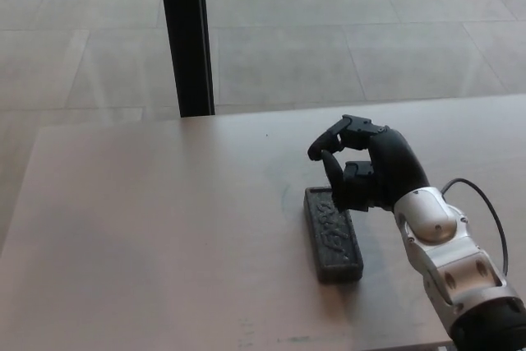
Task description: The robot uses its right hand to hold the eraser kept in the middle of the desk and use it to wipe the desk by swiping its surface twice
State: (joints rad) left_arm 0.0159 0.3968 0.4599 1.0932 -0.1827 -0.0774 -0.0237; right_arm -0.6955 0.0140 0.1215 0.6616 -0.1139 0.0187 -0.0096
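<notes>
A dark rectangular eraser point(333, 234) lies flat on the pale desk point(164, 228), right of centre, its long side running away from me. My right hand point(366, 166) hovers just past the eraser's far end and slightly to its right. Its curled fingers point(333, 136) meet the thumb at the tips with nothing between them, so the hand is closed. It does not hold the eraser. The silver forearm point(448, 260) comes in from the lower right corner. My left hand does not show.
A black upright post point(185, 34) stands behind the desk's far edge, left of centre. Grey tiled floor point(370, 30) lies beyond. A thin black cable point(485, 203) loops beside my right wrist. The desk's front edge runs along the picture's bottom.
</notes>
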